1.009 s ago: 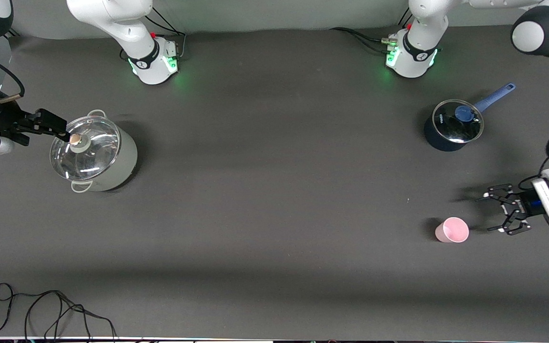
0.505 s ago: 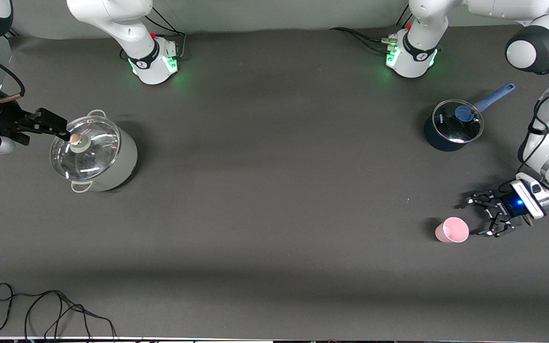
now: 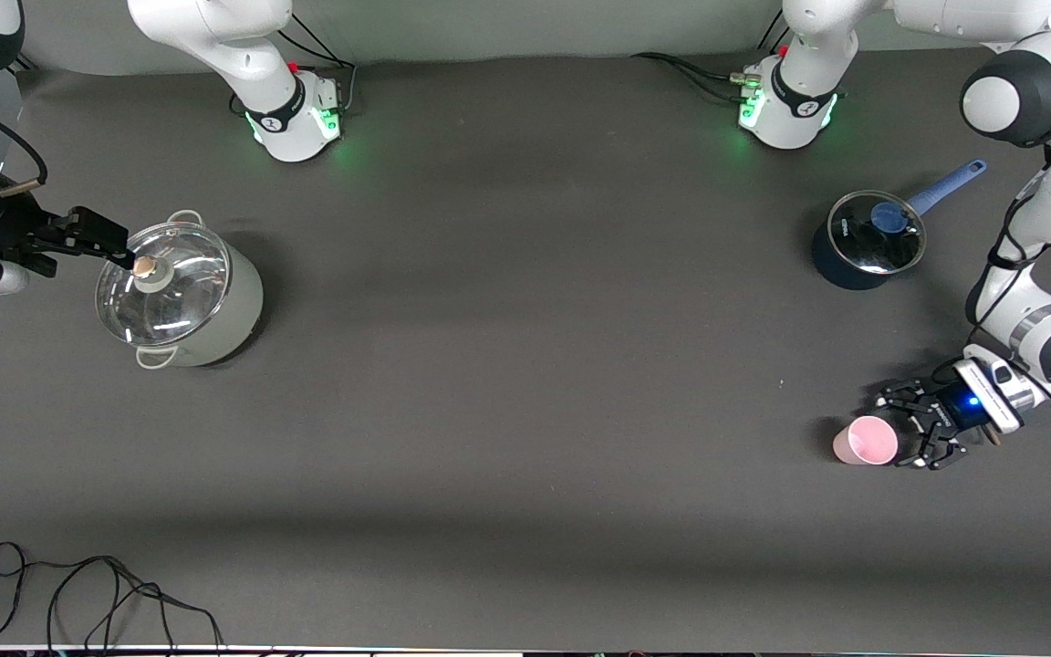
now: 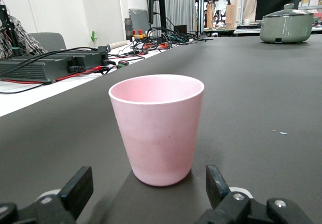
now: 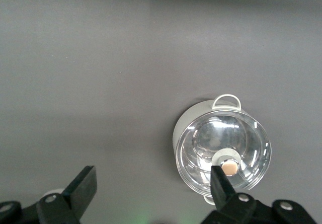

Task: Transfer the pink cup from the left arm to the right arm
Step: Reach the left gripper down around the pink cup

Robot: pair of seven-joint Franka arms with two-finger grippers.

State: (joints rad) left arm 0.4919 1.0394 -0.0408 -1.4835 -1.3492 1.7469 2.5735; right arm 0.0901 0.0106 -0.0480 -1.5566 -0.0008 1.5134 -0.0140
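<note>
On table, pink cup (image 3: 865,441) upright just beside wide-spread left claw (image 3: 910,431), unheld.

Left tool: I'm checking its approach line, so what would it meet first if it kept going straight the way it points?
The pink cup, standing upright on the table just ahead of the open left tool, centred between its fingers.

You get even overhead light, soft banded shadows across the dark table (image 3: 525,383), glare on the glass pot lid (image 3: 163,283), green glow at the bases, blurred left wrist background.
</note>
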